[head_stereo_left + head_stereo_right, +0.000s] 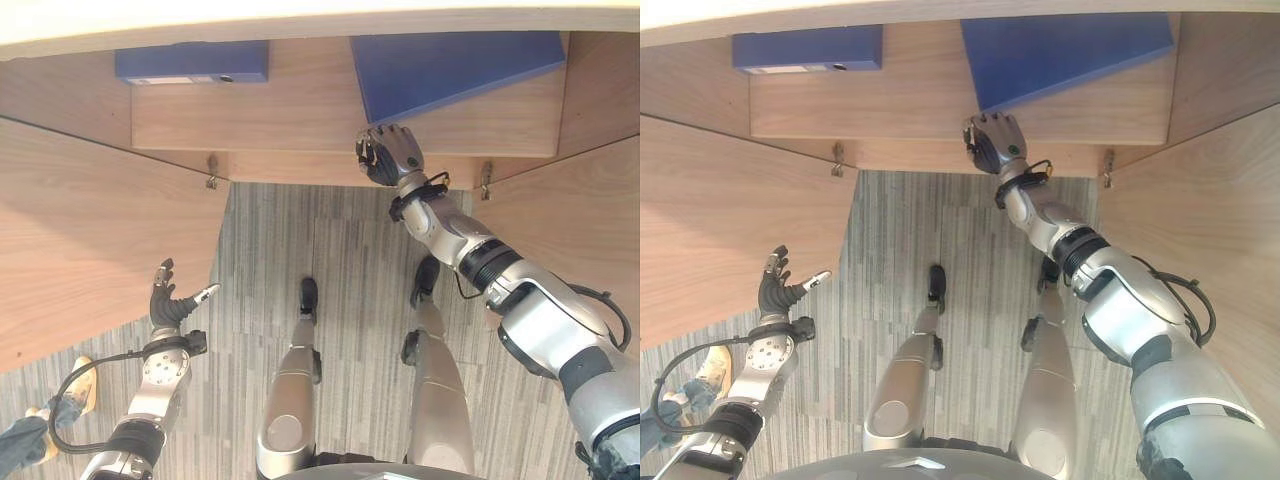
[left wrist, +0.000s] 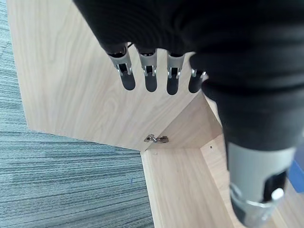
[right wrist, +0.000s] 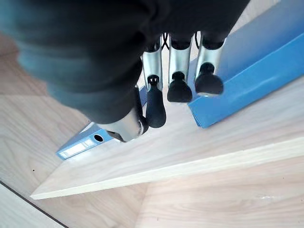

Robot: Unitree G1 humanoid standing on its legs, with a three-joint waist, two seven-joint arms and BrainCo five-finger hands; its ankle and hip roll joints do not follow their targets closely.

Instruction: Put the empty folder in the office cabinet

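A large blue folder (image 1: pixel 450 70) lies flat and skewed on the right part of the cabinet shelf (image 1: pixel 300 120), one corner pointing toward the front edge. My right hand (image 1: pixel 390 155) is at that corner, its dark fingertips (image 3: pixel 180 90) against the folder's (image 3: pixel 256 57) edge, the fingers curled but not wrapped round it. A second, narrower blue folder (image 1: pixel 190 62) with a white spine label lies at the shelf's left end. Low on the left, my left hand (image 1: pixel 168 300) hangs open beside the left door, touching nothing.
Both wooden cabinet doors stand wide open: the left door (image 1: pixel 90 230) and the right door (image 1: pixel 580 220), with metal hinges (image 1: pixel 212 175) at the frame. Grey striped carpet (image 1: pixel 330 260) lies between them. A person's shoe (image 1: pixel 80 375) shows at the lower left.
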